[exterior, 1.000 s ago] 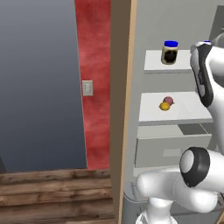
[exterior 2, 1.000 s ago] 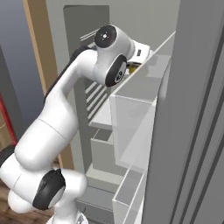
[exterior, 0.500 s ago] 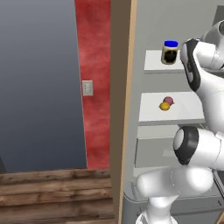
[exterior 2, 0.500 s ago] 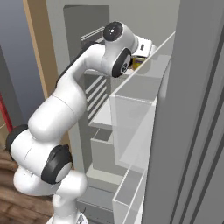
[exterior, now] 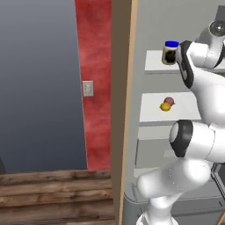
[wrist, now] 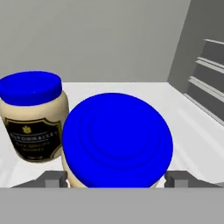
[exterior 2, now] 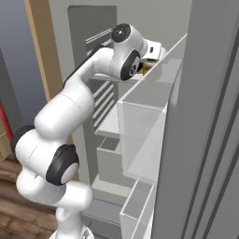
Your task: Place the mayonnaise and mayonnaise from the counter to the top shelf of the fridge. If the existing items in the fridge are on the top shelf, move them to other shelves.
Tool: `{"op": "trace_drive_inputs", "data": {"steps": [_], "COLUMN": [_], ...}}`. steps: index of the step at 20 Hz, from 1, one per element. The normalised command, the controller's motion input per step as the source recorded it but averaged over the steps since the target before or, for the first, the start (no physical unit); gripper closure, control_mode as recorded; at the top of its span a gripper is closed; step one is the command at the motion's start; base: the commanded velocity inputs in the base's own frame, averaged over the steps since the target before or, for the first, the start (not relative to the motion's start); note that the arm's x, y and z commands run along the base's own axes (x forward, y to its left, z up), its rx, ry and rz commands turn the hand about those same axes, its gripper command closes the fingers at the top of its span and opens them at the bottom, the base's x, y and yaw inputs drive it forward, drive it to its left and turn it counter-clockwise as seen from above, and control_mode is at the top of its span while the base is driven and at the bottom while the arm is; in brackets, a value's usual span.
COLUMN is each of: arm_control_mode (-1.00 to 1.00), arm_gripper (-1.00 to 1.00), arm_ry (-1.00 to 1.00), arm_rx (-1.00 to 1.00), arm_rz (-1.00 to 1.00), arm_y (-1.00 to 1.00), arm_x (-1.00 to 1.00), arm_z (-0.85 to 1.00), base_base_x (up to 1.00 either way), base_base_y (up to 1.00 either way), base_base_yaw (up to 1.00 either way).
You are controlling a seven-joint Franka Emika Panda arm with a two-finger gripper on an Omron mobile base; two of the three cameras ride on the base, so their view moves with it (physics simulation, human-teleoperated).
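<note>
Your gripper [wrist: 117, 178] holds a blue-lidded mayonnaise jar [wrist: 117, 139] between its jaws on the top shelf [wrist: 192, 135], just beside the other mayonnaise jar [wrist: 33, 114].

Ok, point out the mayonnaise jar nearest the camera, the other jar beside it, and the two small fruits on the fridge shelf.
Nearest mayonnaise jar [wrist: 117, 139], hand view, on its blue lid.
Other mayonnaise jar [wrist: 35, 140], hand view, on its label.
Red fruit [exterior: 169, 101], left base view, on its top.
Orange fruit [exterior: 165, 106], left base view, on its middle.
</note>
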Motion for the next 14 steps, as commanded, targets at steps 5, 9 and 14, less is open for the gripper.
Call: {"op": "trace_drive_inputs", "data": {"steps": [5,9,14], "arm_control_mode": [-1.0,-1.0,-1.0], "arm_gripper": [1.0,1.0,1.0], "arm_ry": [0.0,0.0,0.0], "arm_rx": [0.0,0.0,-0.04], "arm_rz": [0.0,0.0,0.01], "arm_y": [-0.23,-0.35,-0.15], "arm_x": [0.55,0.68,0.18], "arm_z": [0.0,-0.01,-0.43], "base_base_x": [0.0,0.0,0.0], "base_base_y": [0.0,0.0,0.0], "base_base_yaw": [0.0,0.0,0.0]}}
